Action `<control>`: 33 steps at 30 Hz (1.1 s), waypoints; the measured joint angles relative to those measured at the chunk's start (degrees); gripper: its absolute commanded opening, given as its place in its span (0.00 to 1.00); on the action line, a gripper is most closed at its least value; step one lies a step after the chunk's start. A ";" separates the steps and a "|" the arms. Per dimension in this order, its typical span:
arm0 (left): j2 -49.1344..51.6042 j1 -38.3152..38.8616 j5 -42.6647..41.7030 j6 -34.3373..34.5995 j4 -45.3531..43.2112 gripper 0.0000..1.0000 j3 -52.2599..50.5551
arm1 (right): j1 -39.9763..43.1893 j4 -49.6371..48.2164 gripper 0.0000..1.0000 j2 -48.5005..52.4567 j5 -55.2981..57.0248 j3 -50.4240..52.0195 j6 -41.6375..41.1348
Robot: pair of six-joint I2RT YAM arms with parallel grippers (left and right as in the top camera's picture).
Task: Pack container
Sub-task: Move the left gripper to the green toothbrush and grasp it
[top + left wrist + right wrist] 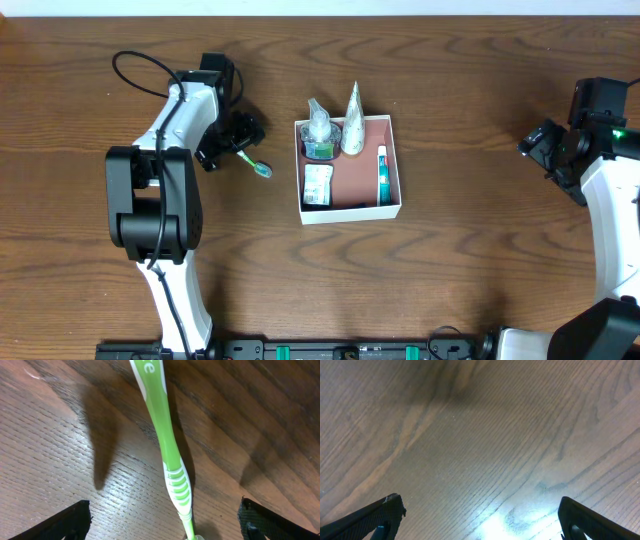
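Our left fingers (70,522) stand wide open and hold nothing. The green toothbrush (167,450) lies flat on the desk (480,100) between them. They seem to be near one end of the handle, so we fear it may tip or slip out when lifted. The container (350,212) sits apart in the middle, quite full, and a careless drop could catch its wall. Our right fingers (375,517) are open and empty.

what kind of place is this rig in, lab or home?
Probably a robot lab bench, not a home: a left arm and right arm at a wood-grain table, and a white container of toiletries staged mid-table.
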State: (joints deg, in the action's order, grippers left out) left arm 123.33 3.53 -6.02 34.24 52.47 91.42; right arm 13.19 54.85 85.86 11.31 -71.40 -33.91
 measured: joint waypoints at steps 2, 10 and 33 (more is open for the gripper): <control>0.00 -0.07 0.00 -0.07 -0.02 0.90 0.00 | 0.00 -0.02 0.99 0.00 0.00 0.00 0.00; 0.00 -0.07 0.13 -0.15 -0.13 0.88 0.00 | 0.00 -0.02 0.99 0.00 0.00 0.00 0.00; 0.02 -0.39 1.92 -0.96 0.07 0.62 -2.36 | 0.00 -0.02 0.99 0.00 0.00 0.00 0.00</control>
State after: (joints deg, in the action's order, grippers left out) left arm 123.35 3.14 -4.10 33.28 52.53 89.06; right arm 13.19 54.83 85.86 11.31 -71.40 -33.91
